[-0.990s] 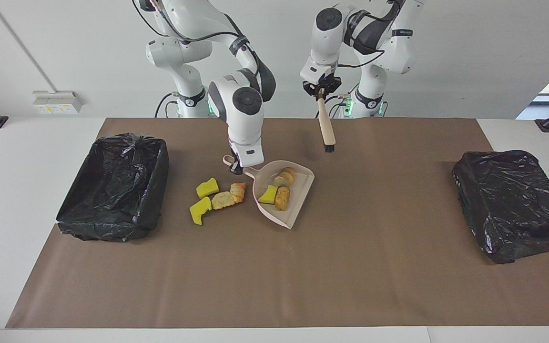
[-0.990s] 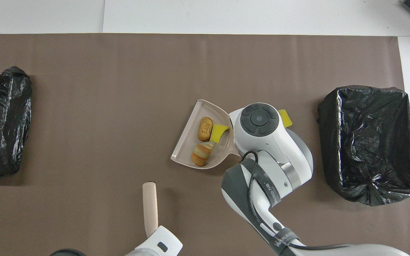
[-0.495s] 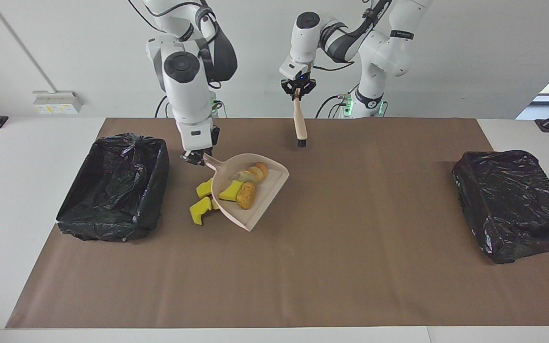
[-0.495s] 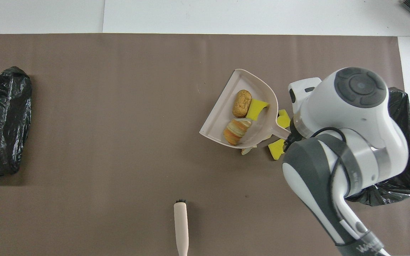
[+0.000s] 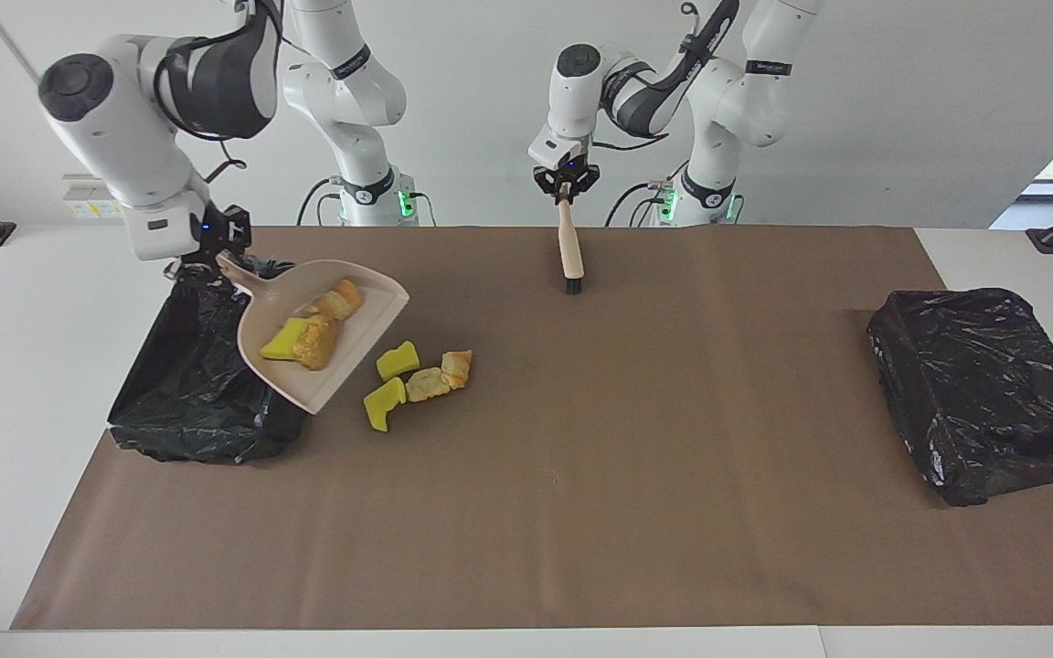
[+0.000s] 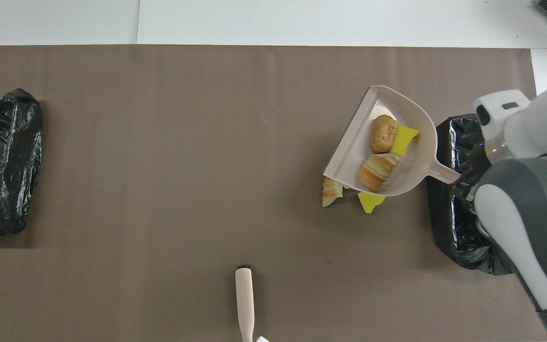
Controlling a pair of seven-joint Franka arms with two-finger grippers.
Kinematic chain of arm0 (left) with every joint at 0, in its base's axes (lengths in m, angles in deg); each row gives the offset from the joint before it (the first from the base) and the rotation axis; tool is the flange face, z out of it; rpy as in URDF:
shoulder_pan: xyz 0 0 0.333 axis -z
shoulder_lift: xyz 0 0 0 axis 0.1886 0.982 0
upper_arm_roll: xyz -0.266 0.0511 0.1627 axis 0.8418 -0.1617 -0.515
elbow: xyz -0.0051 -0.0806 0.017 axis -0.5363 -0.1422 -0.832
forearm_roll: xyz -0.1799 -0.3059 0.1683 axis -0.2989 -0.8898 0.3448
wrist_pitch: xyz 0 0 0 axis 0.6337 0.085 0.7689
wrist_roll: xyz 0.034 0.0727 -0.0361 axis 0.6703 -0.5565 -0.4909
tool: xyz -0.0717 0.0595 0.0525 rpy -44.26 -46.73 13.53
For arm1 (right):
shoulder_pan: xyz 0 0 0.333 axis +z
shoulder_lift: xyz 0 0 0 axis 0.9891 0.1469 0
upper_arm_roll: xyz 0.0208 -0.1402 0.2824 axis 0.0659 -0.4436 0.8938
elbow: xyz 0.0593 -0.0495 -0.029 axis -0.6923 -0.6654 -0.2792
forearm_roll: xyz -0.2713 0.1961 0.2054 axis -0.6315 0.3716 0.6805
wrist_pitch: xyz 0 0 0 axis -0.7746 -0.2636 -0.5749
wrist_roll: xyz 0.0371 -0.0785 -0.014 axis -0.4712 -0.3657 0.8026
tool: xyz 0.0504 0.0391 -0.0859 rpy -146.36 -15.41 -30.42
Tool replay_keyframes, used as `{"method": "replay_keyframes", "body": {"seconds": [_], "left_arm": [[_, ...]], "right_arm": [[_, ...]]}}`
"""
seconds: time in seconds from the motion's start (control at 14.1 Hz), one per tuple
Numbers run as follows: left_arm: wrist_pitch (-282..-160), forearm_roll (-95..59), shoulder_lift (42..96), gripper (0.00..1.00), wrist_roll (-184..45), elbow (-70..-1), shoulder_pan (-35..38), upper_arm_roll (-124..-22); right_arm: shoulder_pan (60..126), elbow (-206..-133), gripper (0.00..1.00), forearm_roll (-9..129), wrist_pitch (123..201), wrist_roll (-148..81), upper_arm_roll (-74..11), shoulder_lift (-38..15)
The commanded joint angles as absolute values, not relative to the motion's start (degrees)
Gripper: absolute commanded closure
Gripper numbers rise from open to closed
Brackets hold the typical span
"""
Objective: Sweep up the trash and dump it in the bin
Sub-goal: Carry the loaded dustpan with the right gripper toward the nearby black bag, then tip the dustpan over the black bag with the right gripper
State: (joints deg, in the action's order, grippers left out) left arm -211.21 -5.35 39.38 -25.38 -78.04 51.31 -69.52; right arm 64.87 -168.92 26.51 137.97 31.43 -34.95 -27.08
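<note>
The right gripper (image 5: 200,265), its fingertips hard to make out, clamps the beige dustpan (image 5: 344,343) handle over the bin (image 5: 184,402) at nine o'clock. Three trash (image 5: 307,334) lumps ride inside. The left gripper (image 5: 565,187) pinches the brush (image 5: 569,251).

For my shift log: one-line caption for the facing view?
Right tool carries loaded dustpan over lined bin; four scraps remain on the mat.
</note>
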Motion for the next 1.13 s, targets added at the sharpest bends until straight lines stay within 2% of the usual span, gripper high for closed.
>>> {"method": "replay_keyframes", "body": {"seconds": [0.0, 0.14, 0.35, 0.57, 0.71, 0.85, 1.06], "left_arm": [[-210.6, -6.3, 42.6, 0.0, -27.6, -74.8, 50.5, -70.7], [-207.3, -6.1, 45.5, 0.0, -32.5, -69.6, 45.2, -70.7], [-201.2, -4.1, 53.8, 0.0, -38.7, -57.1, 36.3, -70.8], [-200.3, 7.1, 59.1, 0.0, -39.3, -48.6, 30.0, -70.7], [-200.2, 7.7, 61.3, 0.0, -44.3, -42.7, 22.5, -70.7], [-198.8, 7.7, 62.0, 0.0, -51.1, -38.0, 16.1, -70.8], [-189.4, 7.7, 61.1, 0.0, -63.8, -30.5, 7.5, -70.8]], "right_arm": [[59.8, -169.0, 1.0, 23.1, 138.1, 42.3, -37.2, -28.0], [56.7, -169.1, 1.0, 16.3, 141.8, 46.2, -37.9, -28.6], [55.9, -170.4, 1.0, 7.0, 147.5, 49.1, -38.5, -28.4], [56.0, -171.6, 1.0, 0.5, 150.3, 49.1, -38.4, -28.2], [55.9, -173.6, 1.0, -3.4, 154.6, 49.8, -38.4, -27.7], [56.4, -174.8, 1.0, -5.5, 155.7, 50.1, -38.4, -27.7], [58.3, -174.8, 1.0, -9.2, 156.0, 49.6, -38.3, -26.5]]}}
